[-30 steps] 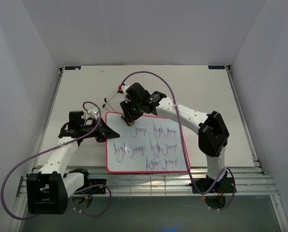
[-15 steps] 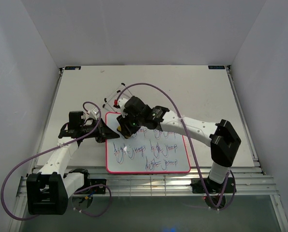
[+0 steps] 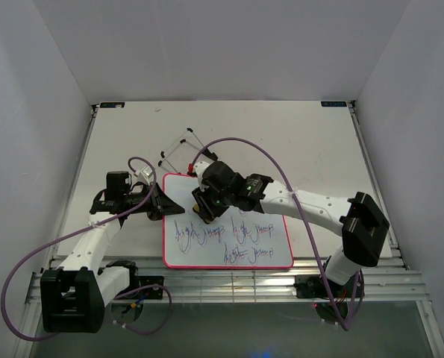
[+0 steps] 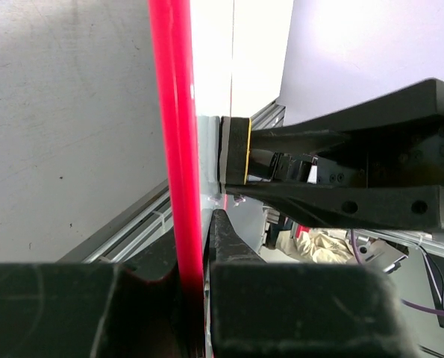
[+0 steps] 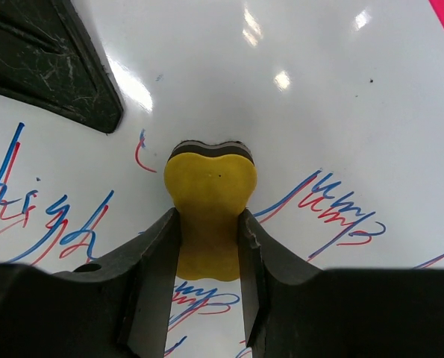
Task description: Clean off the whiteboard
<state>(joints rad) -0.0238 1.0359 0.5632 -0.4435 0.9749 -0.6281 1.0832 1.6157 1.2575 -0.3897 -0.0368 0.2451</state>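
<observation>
Top view: R gripper (image 3: 204,210) is clamped on a yellow eraser (image 3: 200,199), pressed onto the upper-left part of the whiteboard (image 3: 178,186). The R arm reaches in from lower right, stretched long and low w/ the wrist bent down. The board is propped at a slant above the table (image 3: 319,149) at lower centre. It has a pink-red rim, rounded corners and a thin black wire stand (image 3: 178,148) poking out above its top edge. Blue-purple scribbles cover its mid and lower rows. L gripper (image 3: 160,203) pinches the board's left rim, w/ the arm folded at left of frame.

L wrist: black fingers (image 4: 225,235) at frame bottom are closed on the glossy red rim, which runs straight up. The R gripper comes in from the right, w/ the eraser's dark edge on the board.

R wrist: black fingers (image 5: 158,276) squeeze the eraser's sides. It's a soft foam block, bulged at the tip, w/ a dark felt face on shiny white board. Blue-red writing sits on both sides. The L gripper's scuffed finger is at upper left.
</observation>
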